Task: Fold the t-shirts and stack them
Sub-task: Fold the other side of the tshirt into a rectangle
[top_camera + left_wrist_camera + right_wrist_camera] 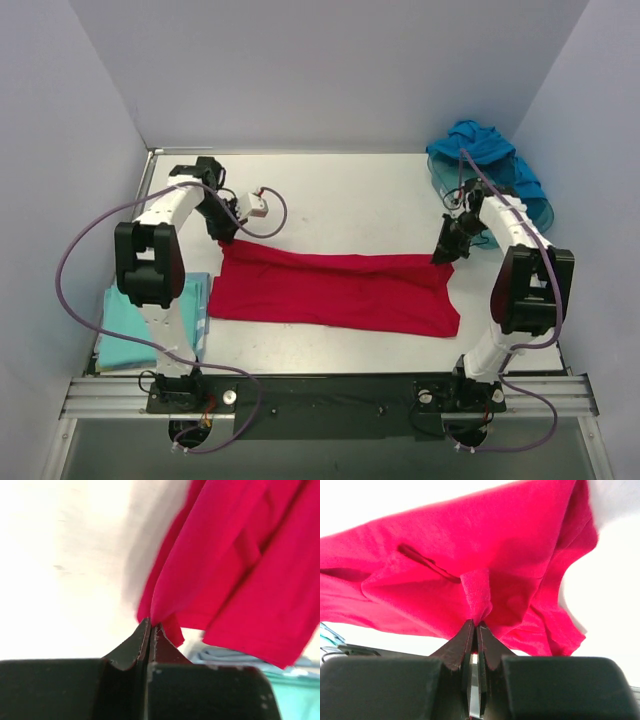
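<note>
The red t-shirt (335,292) lies stretched across the middle of the table, folded into a long band. My left gripper (228,240) is shut on its far left corner, and the cloth (225,555) hangs from the pinch in the left wrist view. My right gripper (444,254) is shut on its far right corner, with the red cloth (470,565) bunched at the pinch. The pale aqua t-shirt (135,325) lies folded at the near left. The blue t-shirt (480,150) is heaped at the far right.
A translucent teal tray (538,210) sits at the far right under the blue shirt. A small white and red object (258,205) is mounted on the left wrist. Grey walls close in the table on three sides.
</note>
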